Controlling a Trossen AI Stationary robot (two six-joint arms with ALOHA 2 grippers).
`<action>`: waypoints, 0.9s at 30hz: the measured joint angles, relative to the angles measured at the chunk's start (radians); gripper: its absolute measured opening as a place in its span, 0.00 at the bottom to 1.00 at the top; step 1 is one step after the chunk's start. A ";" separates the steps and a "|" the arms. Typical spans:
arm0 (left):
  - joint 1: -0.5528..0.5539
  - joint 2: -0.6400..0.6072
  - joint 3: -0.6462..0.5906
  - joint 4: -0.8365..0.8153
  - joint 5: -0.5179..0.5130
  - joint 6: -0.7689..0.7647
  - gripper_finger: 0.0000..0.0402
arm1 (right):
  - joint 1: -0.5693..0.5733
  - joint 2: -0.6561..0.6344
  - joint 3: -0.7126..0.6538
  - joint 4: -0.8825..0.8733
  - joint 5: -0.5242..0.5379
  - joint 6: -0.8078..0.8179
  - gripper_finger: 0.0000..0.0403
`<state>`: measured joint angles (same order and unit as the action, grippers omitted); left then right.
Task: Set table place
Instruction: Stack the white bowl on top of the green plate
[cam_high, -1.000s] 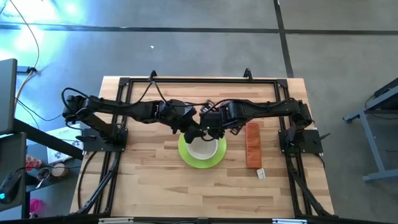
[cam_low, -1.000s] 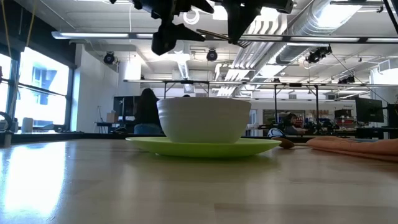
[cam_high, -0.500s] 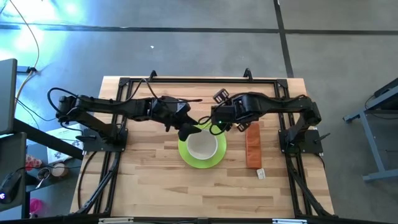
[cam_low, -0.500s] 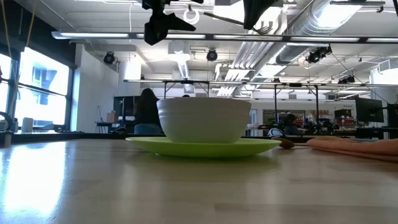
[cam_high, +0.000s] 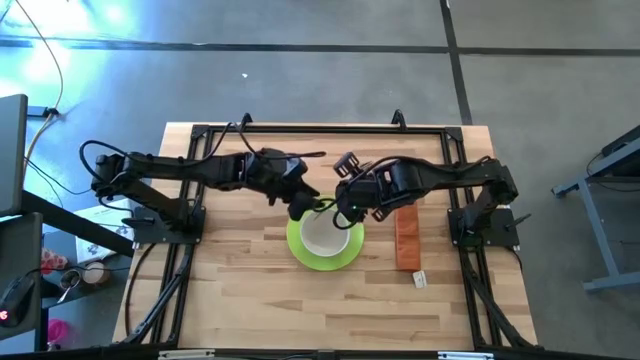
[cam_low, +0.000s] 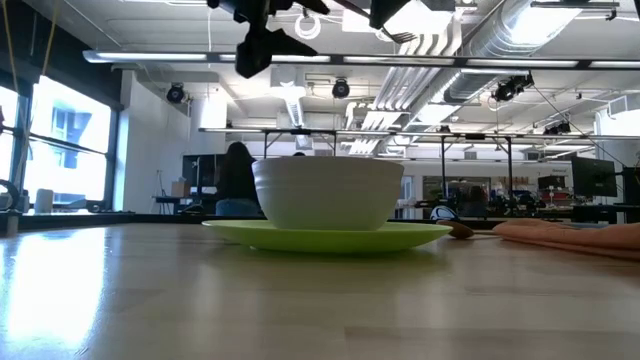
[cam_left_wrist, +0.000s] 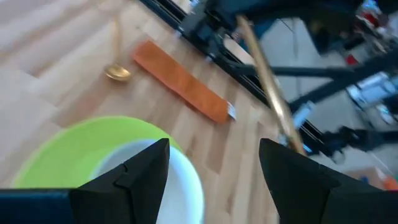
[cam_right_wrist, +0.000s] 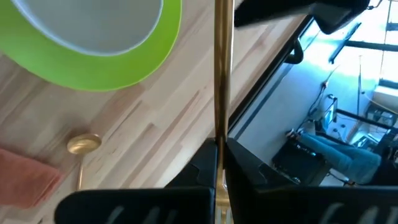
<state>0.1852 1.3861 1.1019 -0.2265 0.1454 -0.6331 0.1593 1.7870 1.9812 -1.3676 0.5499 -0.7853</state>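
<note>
Cataloguing from my remote station, largest item first. The table (cam_high: 250, 300): butcher-block top, black rail frame, carrying everything below.

The left arm: I am holding its gripper (cam_high: 300, 207) above the plate's left rim, fingers (cam_left_wrist: 134, 177) spread apart and grasping nothing, as the left wrist view shows.

The right arm: I am keeping its gripper (cam_high: 345, 205) above the bowl's far-right side, fingers clamped on the fork (cam_right_wrist: 221, 74), whose gold handle is running straight out between them in the right wrist view.

The plate (cam_high: 297, 248): lime green, sitting near the middle of the table.

The orange strip (cam_high: 406, 232): lying well right of the plate, toward the right edge.

The bowl (cam_high: 330, 240): white, resting on the plate.

The spoon (cam_right_wrist: 83, 148): gold, lying on the wood between plate and strip.

Risks I am weighing: both grippers are crowding the same space over the bowl, so a careless swing could knock them together. The fork is thin; it could twist in the grip, or drop into the bowl if let go here.
</note>
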 joint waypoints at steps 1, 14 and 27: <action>-0.001 0.000 0.000 0.000 0.024 0.000 0.59 | 0.000 0.000 0.000 -0.003 0.000 0.000 0.00; 0.014 -0.002 0.000 -0.008 0.108 0.004 0.59 | 0.025 0.001 0.000 -0.064 -0.031 0.088 0.00; 0.017 -0.003 0.000 0.070 0.215 -0.017 0.59 | -0.013 0.073 -0.001 0.051 -0.029 -0.040 0.00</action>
<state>0.2024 1.3834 1.1020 -0.1563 0.3602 -0.6497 0.1465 1.8597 1.9804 -1.3161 0.5213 -0.8252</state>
